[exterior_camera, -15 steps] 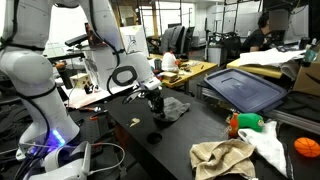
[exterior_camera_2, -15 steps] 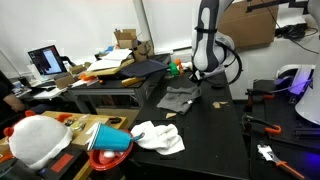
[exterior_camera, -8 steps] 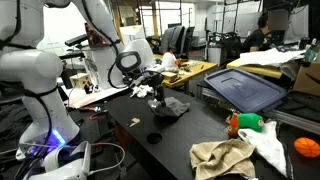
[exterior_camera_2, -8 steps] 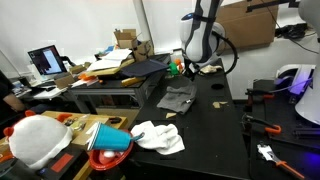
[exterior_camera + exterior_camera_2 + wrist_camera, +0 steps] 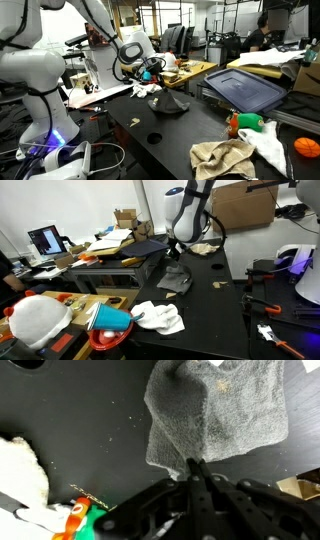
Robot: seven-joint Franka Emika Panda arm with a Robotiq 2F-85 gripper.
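My gripper [image 5: 196, 465] is shut on an edge of a grey cloth [image 5: 215, 410] and holds that edge up off the black table [image 5: 70, 410]. The rest of the cloth still lies on the table. In both exterior views the cloth [image 5: 170, 103] [image 5: 176, 278] rises to a peak under the gripper [image 5: 156, 84] [image 5: 172, 252]. In the wrist view the closed fingers hide the pinched spot itself.
A beige towel [image 5: 222, 155], a white cloth [image 5: 268, 145] [image 5: 158, 317], a green and orange bottle [image 5: 245, 122] and an orange ball [image 5: 307, 147] lie near the table's end. A small round hole is in the table by the cloth. A dark tray [image 5: 245, 88] stands beside it.
The gripper has risen and moved across the table with the cloth's edge in it, and the flat cloth is pulled up into a peak.
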